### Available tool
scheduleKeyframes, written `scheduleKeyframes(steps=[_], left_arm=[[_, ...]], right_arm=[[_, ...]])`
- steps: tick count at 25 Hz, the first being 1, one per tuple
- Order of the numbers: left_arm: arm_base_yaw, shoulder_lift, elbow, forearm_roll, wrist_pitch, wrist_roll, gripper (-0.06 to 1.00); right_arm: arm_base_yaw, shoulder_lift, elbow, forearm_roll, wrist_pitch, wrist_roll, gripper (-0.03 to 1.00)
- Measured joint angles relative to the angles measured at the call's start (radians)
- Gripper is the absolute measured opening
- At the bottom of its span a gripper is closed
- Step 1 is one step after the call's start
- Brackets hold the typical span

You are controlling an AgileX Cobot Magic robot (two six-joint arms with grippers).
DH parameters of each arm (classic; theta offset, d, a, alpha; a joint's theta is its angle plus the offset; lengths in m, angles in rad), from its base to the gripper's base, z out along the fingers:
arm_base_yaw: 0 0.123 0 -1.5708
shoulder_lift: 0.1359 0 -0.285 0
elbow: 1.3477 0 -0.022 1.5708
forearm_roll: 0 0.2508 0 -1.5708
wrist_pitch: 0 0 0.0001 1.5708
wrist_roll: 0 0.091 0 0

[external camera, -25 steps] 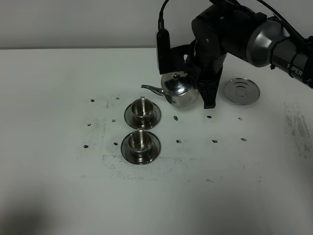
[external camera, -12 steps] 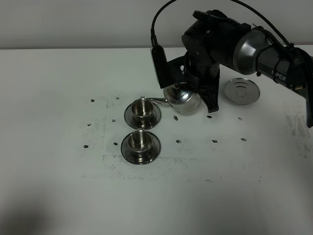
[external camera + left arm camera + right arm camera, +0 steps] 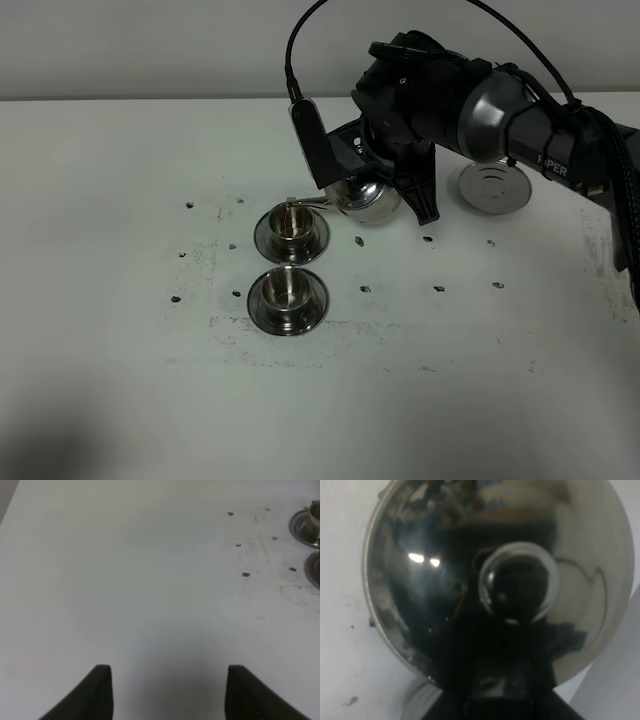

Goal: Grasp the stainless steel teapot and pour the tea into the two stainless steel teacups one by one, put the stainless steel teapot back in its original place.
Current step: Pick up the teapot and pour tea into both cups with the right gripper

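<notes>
The stainless steel teapot (image 3: pixel 366 198) hangs tilted above the table, held at its handle by my right gripper (image 3: pixel 392 182), which is shut on it. Its thin spout (image 3: pixel 306 203) reaches over the rim of the far teacup (image 3: pixel 292 222), which stands on its saucer (image 3: pixel 266 238). The near teacup (image 3: pixel 287 289) stands just in front of it. In the right wrist view the teapot's lid and knob (image 3: pixel 517 582) fill the picture. The flat steel coaster disc (image 3: pixel 495 187) lies bare to the right of the arm. My left gripper (image 3: pixel 167 692) is open over bare table, with the saucers (image 3: pixel 304 527) at the picture's edge.
The white table (image 3: pixel 120 380) carries small dark marks around the cups. A black cable (image 3: pixel 300 40) loops above the right arm. The wall runs along the table's far edge.
My right arm has carried the teapot left and tipped it, so the spout has gone from beside the far teacup to over its rim. Cups and disc have not moved.
</notes>
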Motion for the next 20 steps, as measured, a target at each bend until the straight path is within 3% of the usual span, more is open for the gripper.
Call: scheduleKeyframes(steps=[20], left_arm=[[0.0, 0.0, 0.0, 0.0, 0.0, 0.0, 0.49]], right_arm=[[0.011, 0.0, 0.0, -0.1, -0.005, -0.037, 0.2]])
